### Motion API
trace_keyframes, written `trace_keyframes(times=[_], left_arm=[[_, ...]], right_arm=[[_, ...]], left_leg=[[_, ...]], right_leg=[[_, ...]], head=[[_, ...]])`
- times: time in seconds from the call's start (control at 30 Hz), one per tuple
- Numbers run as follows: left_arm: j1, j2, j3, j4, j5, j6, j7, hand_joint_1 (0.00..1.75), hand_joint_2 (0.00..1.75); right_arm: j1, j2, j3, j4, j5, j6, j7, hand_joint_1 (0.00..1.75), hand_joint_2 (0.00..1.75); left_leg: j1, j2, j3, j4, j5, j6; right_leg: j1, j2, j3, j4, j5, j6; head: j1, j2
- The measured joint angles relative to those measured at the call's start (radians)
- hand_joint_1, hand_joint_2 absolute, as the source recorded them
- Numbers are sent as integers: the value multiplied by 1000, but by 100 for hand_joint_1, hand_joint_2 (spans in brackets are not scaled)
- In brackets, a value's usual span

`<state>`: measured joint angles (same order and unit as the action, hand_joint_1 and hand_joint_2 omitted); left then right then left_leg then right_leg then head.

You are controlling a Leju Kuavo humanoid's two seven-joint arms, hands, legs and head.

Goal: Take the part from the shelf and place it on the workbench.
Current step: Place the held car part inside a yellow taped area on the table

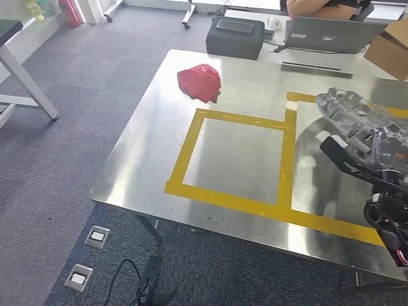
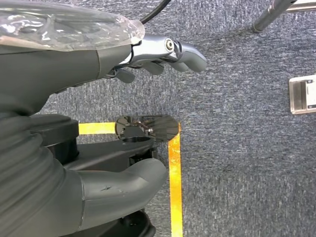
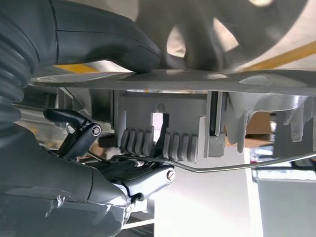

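From the head view, the metal counter carries yellow tape marking out rectangles, with a crumpled red bag lying near its far left part. At the right edge the right hand holds the part, a grey plastic wheel cover, over the right-hand taped area. A black case and a laptop sit on a further table, with a person behind it.

From the left wrist view, the left hand hangs above grey carpet, fingers close together and loosely curled, holding nothing.

From the right wrist view, the thumb presses on one face of the part and the darker fingers grip from the other side.
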<state>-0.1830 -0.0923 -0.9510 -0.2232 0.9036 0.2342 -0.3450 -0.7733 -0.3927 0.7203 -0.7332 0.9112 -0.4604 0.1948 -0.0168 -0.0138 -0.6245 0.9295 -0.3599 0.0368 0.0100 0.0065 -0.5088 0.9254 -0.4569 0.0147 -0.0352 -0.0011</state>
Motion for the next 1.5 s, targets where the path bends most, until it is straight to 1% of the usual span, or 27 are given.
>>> trace_keyframes(times=[0.1,0.17,0.3,0.7,0.83,0.9,1.03,1.23,1.43,1.5], left_arm=[[0,0,0,0,3,0,0,0,175],[0,0,0,0,4,1,0,0,175],[1,0,0,0,6,6,-9,0,0],[2,0,0,0,14,13,-11,0,0],[2,0,0,0,14,13,-11,0,175],[2,0,0,0,13,13,-11,0,175],[2,1,0,0,14,14,-11,0,0],[4,3,0,0,21,19,-11,0,0],[8,5,0,0,24,19,-11,0,0],[8,5,0,0,26,19,-11,0,0]], right_arm=[[0,17,11,-37,11,1,2,0,0],[-3,24,17,-58,16,2,8,0,0],[-11,29,30,-86,15,1,14,0,0],[-20,29,38,-135,10,0,17,0,0],[-21,29,39,-137,10,2,29,0,0],[-21,29,39,-140,10,5,37,0,0],[-24,27,39,-140,2,26,60,0,0],[-29,4,36,-118,-52,35,94,0,0],[-29,-24,26,-94,-109,7,93,0,0],[-25,-29,19,-93,-151,-17,83,0,0]], left_leg=[[0,0,0,0,0,0],[0,-1,0,0,0,0],[0,-1,0,0,0,0],[0,-1,3,0,0,0],[0,-1,4,0,0,0],[0,-1,4,0,0,0],[1,0,5,0,0,0],[1,0,5,0,0,0],[1,0,5,0,0,0],[1,0,6,0,0,0]], right_leg=[[0,0,0,0,0,0],[0,-1,0,0,0,0],[0,-1,0,0,0,0],[0,-1,2,0,0,0],[0,-1,3,0,0,0],[0,-1,3,0,0,0],[-1,0,4,0,0,0],[-1,-1,4,-1,0,0],[-1,0,4,-1,0,0],[-1,0,4,-1,0,0]], head=[[0,0],[0,0],[0,0],[0,0],[0,0],[0,0],[0,0],[0,0],[0,0],[0,0]])
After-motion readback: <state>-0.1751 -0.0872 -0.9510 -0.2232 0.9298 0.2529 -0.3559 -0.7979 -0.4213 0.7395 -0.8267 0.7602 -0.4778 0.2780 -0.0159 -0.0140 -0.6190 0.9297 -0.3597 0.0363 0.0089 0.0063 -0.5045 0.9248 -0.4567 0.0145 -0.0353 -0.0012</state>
